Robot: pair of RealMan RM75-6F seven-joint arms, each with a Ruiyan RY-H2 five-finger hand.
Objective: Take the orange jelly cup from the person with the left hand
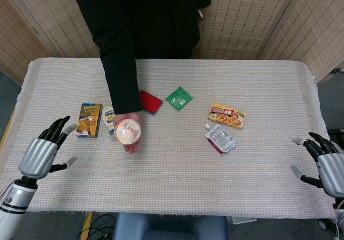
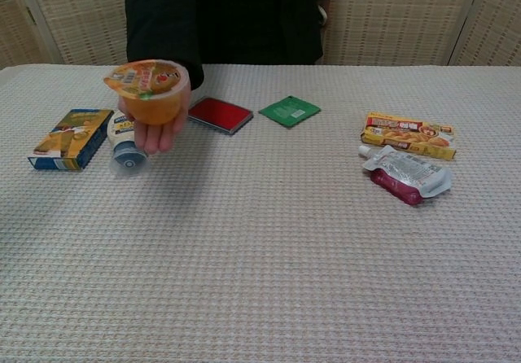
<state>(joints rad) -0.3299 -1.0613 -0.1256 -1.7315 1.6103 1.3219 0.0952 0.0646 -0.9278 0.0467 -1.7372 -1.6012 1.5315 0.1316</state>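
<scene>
The person in black holds out the orange jelly cup (image 1: 127, 131) (image 2: 148, 91) on an upturned palm, above the left part of the table. My left hand (image 1: 44, 149) hovers over the table's left front corner, fingers spread and empty, well left of the cup. It does not show in the chest view. My right hand (image 1: 323, 162) stays over the right edge of the table, fingers apart, holding nothing.
Left of the held cup lie a small mayonnaise bottle (image 2: 126, 140) and a blue-and-yellow box (image 2: 72, 137). A red packet (image 2: 218, 113), a green sachet (image 2: 289, 110), a yellow curry box (image 2: 409, 134) and a red-and-white pouch (image 2: 404, 175) lie further right.
</scene>
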